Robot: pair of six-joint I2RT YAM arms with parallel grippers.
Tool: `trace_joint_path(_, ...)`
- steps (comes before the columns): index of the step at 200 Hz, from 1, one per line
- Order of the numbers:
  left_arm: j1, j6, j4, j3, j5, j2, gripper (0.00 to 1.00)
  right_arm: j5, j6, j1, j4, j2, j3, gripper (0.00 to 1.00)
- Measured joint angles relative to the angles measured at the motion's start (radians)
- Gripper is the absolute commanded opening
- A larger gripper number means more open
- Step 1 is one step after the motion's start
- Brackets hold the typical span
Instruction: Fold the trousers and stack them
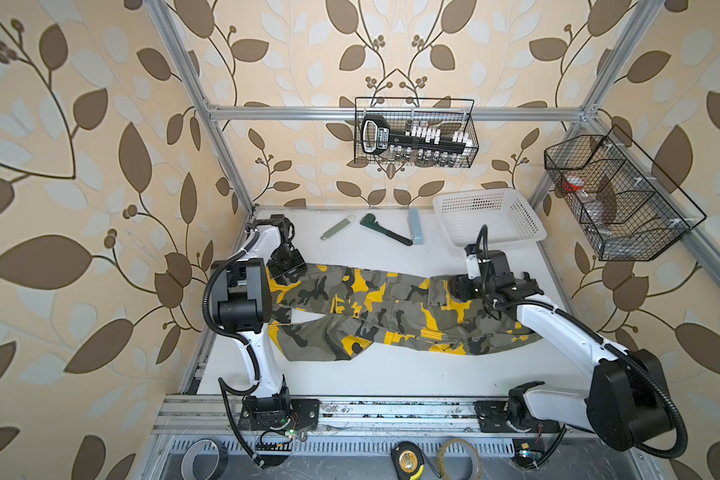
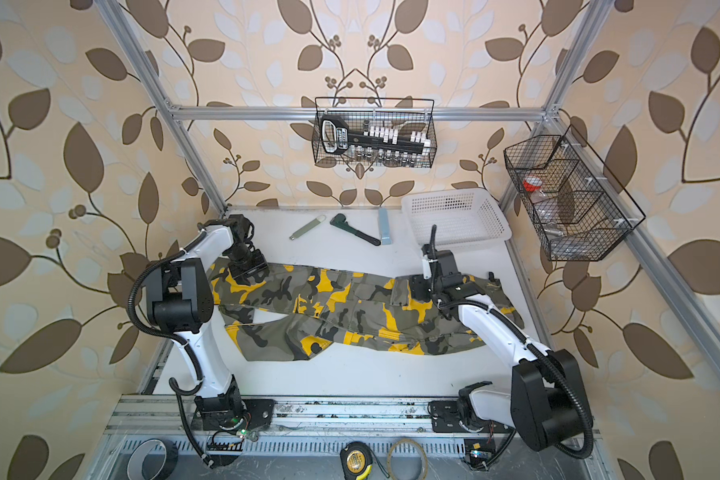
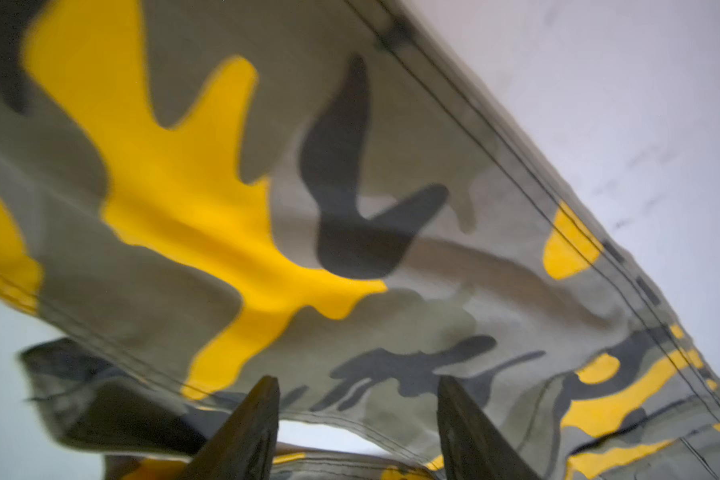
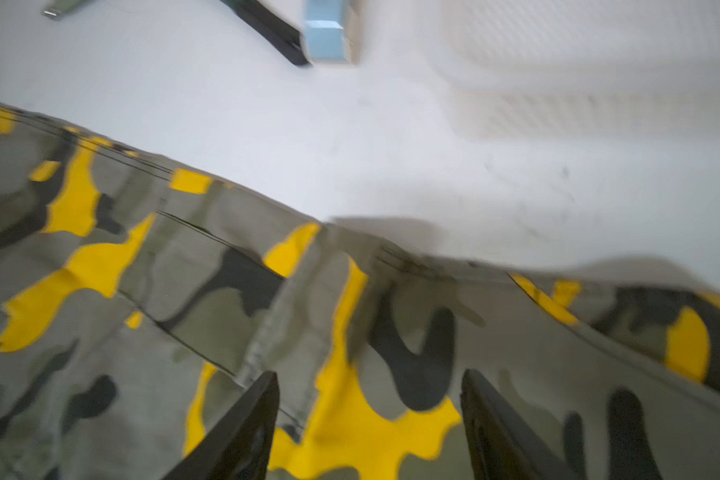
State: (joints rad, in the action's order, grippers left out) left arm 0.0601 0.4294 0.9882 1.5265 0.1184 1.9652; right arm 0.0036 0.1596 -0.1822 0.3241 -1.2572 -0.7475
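The camouflage trousers (image 1: 391, 307) (image 2: 350, 303) lie spread lengthwise across the white table, waist to the right and the two legs running left, the near leg bent. My left gripper (image 1: 285, 270) (image 2: 248, 270) hovers over the far leg's cuff end. In the left wrist view its fingertips (image 3: 267, 390) stand apart over the cloth (image 3: 184, 208), nothing between them; the gripper (image 3: 356, 390) is open. My right gripper (image 1: 460, 286) (image 2: 418, 289) is over the waist part. In the right wrist view this gripper (image 4: 368, 378) is open above yellow-patched cloth (image 4: 142, 332).
Along the table's back lie a green flat tool (image 1: 337, 226), a pipe wrench (image 1: 385, 229) and a light blue block (image 1: 415, 226). A white plastic basket (image 1: 489, 218) stands at the back right. Wire baskets (image 1: 416, 133) hang on the walls. A tape measure (image 1: 408, 459) lies below the front rail.
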Motion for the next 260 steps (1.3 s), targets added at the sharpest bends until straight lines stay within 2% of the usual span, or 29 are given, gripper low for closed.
trace_joint_path(25, -0.057, 0.028, -0.029, -0.019, 0.035, 0.008, 0.62, -0.019, -0.006, 0.145, 0.032, -0.016, 0.014, 0.69)
trace_joint_path(53, -0.062, 0.046, -0.057, -0.018, 0.034, 0.039, 0.62, -0.047, -0.003, 0.215, 0.018, -0.112, -0.004, 0.68)
trace_joint_path(109, -0.058, 0.043, -0.060, 0.050, -0.001, 0.142, 0.62, -0.073, 0.052, 0.235, -0.052, -0.350, -0.076, 0.67)
trace_joint_path(154, -0.058, 0.030, -0.032, 0.097, -0.027, 0.176, 0.62, -0.083, 0.077, 0.239, -0.094, -0.444, -0.166, 0.66)
trace_joint_path(226, -0.045, -0.004, 0.002, 0.230, -0.051, 0.250, 0.63, -0.141, 0.059, 0.265, -0.142, -0.511, -0.227, 0.67)
trace_joint_path(260, -0.039, -0.015, 0.023, 0.285, -0.077, 0.248, 0.65, -0.158, 0.046, 0.267, -0.121, -0.442, -0.227, 0.68)
